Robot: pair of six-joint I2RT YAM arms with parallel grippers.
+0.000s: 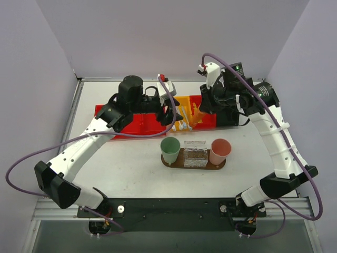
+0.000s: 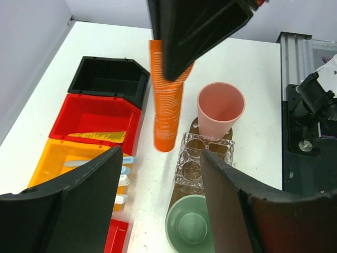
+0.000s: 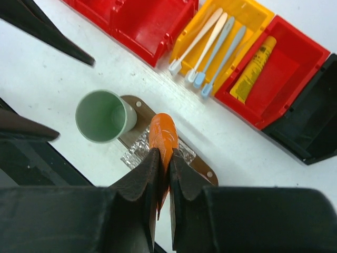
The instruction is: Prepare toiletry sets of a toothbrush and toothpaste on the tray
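My right gripper point(image 1: 201, 109) point(image 3: 164, 158) is shut on an orange toothpaste tube point(image 3: 162, 134) that hangs above the table, just behind the tray; the tube also shows in the left wrist view point(image 2: 167, 100) and the top view point(image 1: 197, 119). The dark brown oval tray point(image 1: 174, 164) point(image 2: 192, 126) point(image 3: 142, 107) carries a green cup point(image 1: 170, 150) point(image 3: 100, 116), a clear holder point(image 1: 195, 153) point(image 2: 202, 161) and a pink cup point(image 1: 220, 151) point(image 2: 221, 108). Several white and light blue toothbrushes point(image 3: 210, 45) point(image 1: 181, 125) lie in the yellow bin point(image 3: 253, 13). A yellow toothpaste tube point(image 3: 253, 68) point(image 2: 100, 137) lies in a red bin point(image 3: 295, 58). My left gripper point(image 1: 169, 113) point(image 2: 160, 158) is open and empty, above the table beside the tube.
A row of bins stands behind the tray: a long red bin point(image 1: 124, 125) on the left, then the yellow and red ones, and a black bin point(image 3: 310, 121) point(image 2: 108, 79) at the right end. The two grippers hover close together over the bins.
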